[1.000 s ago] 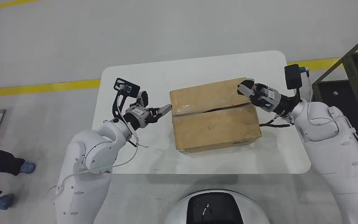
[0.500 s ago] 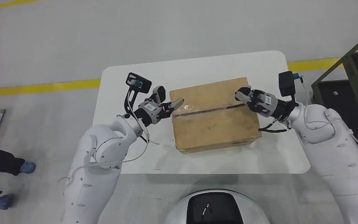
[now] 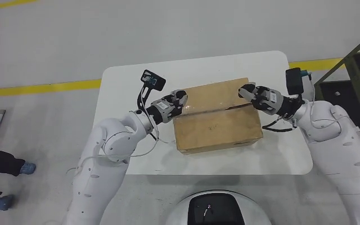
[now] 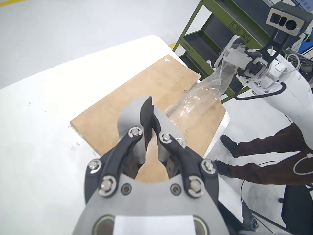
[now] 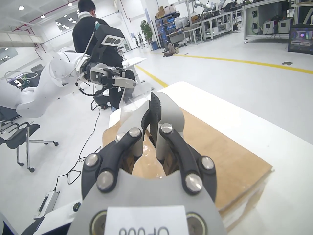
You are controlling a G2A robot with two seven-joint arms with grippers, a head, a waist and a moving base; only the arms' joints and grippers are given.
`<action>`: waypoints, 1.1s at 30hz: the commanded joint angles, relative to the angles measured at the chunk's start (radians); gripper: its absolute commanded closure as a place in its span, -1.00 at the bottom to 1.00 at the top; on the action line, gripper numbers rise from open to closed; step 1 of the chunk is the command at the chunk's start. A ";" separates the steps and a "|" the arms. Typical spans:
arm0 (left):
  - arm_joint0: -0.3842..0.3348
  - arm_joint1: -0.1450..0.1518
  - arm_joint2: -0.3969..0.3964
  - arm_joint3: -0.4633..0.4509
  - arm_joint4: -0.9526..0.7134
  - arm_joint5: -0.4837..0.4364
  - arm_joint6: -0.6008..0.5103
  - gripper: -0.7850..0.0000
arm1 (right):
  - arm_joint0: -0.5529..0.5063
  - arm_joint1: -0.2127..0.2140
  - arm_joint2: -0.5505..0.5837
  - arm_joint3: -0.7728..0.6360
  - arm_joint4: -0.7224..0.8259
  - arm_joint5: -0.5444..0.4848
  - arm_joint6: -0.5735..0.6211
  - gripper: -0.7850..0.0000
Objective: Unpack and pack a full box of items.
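Observation:
A closed brown cardboard box [image 3: 216,121] lies in the middle of the white table [image 3: 129,90]. A strip of clear tape [image 4: 203,91] runs along its top seam and lifts off toward the far end. My left gripper [image 3: 181,99] [image 4: 150,103] sits at the box's left end of the seam, shut, with the tape's near end at its fingertips. At the opposite end, my right gripper [image 3: 246,91] [image 5: 152,101] is shut on the raised tape end [image 5: 129,113]. It also appears in the left wrist view [image 4: 234,54], holding the tape up off the box.
A green metal shelf cart [image 3: 337,79] [image 4: 215,28] stands just past the table's right side, close behind my right arm. Bare tabletop lies left of the box and along the front edge [image 3: 225,163].
My left gripper moved right from the open table to the box's left end and went from open to shut. The right gripper stayed at the seam's right end, shifting slightly.

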 commanded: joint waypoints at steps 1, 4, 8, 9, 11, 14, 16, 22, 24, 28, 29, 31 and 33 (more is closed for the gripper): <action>-0.004 -0.001 0.006 0.002 -0.007 -0.006 -0.009 1.00 | 0.004 0.004 -0.007 0.014 -0.006 0.000 -0.004 1.00; -0.008 -0.003 0.017 0.008 -0.027 -0.014 -0.024 1.00 | 0.008 0.009 -0.022 0.030 -0.016 0.000 -0.020 1.00; -0.015 -0.006 0.036 0.022 -0.052 -0.027 -0.052 1.00 | 0.011 0.015 -0.035 0.043 -0.037 0.000 -0.050 1.00; -0.018 -0.007 0.042 0.026 -0.051 -0.031 -0.057 1.00 | 0.011 0.017 -0.038 0.044 -0.041 0.000 -0.060 1.00; -0.022 -0.009 0.055 0.035 -0.049 -0.037 -0.061 1.00 | 0.011 0.022 -0.039 0.048 -0.052 0.000 -0.074 1.00; -0.030 -0.012 0.075 0.047 -0.049 -0.048 -0.071 1.00 | 0.011 0.028 -0.038 0.051 -0.063 0.000 -0.102 1.00; -0.037 -0.015 0.085 0.057 -0.047 -0.052 -0.073 1.00 | 0.010 0.033 -0.038 0.052 -0.072 0.000 -0.118 1.00; -0.057 -0.021 0.106 0.086 -0.032 -0.048 -0.064 1.00 | 0.016 0.045 -0.049 0.060 -0.107 0.000 -0.141 1.00; -0.062 -0.023 0.112 0.095 -0.027 -0.046 -0.062 1.00 | 0.016 0.048 -0.057 0.066 -0.111 0.000 -0.151 1.00; -0.067 -0.026 0.122 0.111 -0.016 -0.039 -0.058 1.00 | 0.017 0.054 -0.068 0.080 -0.122 0.000 -0.171 1.00; -0.067 -0.027 0.124 0.114 -0.015 -0.038 -0.056 1.00 | 0.018 0.055 -0.071 0.084 -0.125 0.000 -0.175 1.00; -0.068 -0.028 0.128 0.120 -0.010 -0.036 -0.057 1.00 | 0.021 0.058 -0.075 0.089 -0.130 0.000 -0.184 1.00; -0.069 -0.030 0.131 0.125 -0.009 -0.036 -0.055 1.00 | 0.023 0.061 -0.079 0.094 -0.137 0.000 -0.189 1.00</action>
